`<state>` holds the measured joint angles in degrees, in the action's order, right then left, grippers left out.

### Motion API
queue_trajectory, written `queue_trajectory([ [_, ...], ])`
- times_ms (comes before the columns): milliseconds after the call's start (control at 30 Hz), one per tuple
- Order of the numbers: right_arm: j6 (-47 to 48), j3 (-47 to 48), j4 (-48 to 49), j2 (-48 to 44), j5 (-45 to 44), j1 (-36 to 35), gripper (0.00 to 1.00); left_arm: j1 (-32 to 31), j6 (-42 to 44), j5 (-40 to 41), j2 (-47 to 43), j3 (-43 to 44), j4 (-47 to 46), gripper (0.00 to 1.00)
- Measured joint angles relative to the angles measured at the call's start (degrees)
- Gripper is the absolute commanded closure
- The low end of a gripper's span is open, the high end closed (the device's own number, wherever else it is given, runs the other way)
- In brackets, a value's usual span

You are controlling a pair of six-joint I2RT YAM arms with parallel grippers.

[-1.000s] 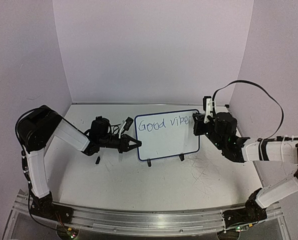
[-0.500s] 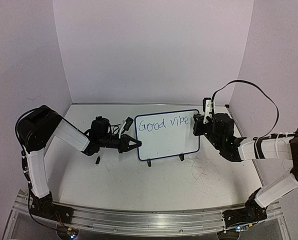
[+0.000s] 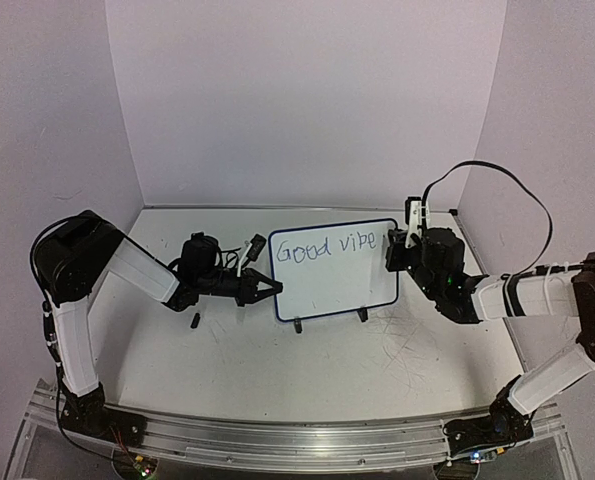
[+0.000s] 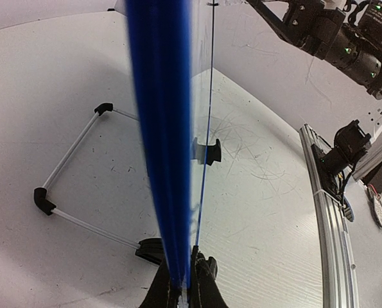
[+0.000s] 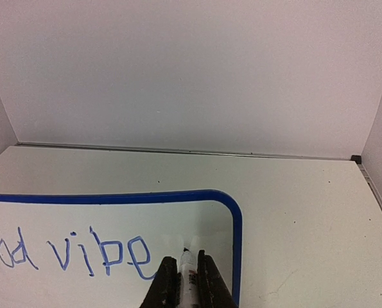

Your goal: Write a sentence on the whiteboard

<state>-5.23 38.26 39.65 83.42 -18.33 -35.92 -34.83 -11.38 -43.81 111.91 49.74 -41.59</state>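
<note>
The whiteboard [image 3: 332, 275] stands upright on two black feet mid-table, blue-framed. On it the sentence [image 3: 322, 245] reads "Good vibe" in one line. My left gripper [image 3: 274, 287] is shut on the board's left edge; the left wrist view shows the blue frame [image 4: 162, 128] edge-on, running up from the closed left gripper [image 4: 185, 292]. My right gripper [image 3: 395, 243] is shut on a white marker [image 5: 189, 273]. In the right wrist view the right gripper [image 5: 186, 264] holds the tip close to the whiteboard [image 5: 178, 221], just right of the "e" of the sentence [image 5: 107, 253].
A small black cap [image 3: 194, 321] lies on the table left of the board. A thin white-rod stand with black corners [image 4: 69, 173] sits behind the board. Purple walls close in the back and both sides. The tabletop in front of the board is scratched.
The right wrist has shifted slightly at the board's upper right corner. The left arm and the board have stayed still.
</note>
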Motion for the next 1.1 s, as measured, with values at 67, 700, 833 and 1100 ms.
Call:
queue_trajectory([
  [67, 0.08, 0.00, 0.18, 0.00, 0.02, 0.00, 1.00, 0.00, 0.02, 0.00, -0.12, 0.00, 0.14, 1.00],
  [700, 0.08, 0.74, 0.50, 0.81, 3.09, -0.04, 1.00, 0.00, -0.20, 0.02, -0.15, 0.00, 0.21, 1.00],
  [833, -0.30, 0.74, 0.08, 0.81, 3.18, -0.13, 1.00, 0.00, -0.22, 0.02, -0.15, 0.00, 0.21, 1.00],
  [1100, -0.89, 0.72, -1.02, 0.79, 2.74, -0.22, 1.00, 0.00, -0.45, 0.02, -0.15, 0.00, 0.21, 1.00],
])
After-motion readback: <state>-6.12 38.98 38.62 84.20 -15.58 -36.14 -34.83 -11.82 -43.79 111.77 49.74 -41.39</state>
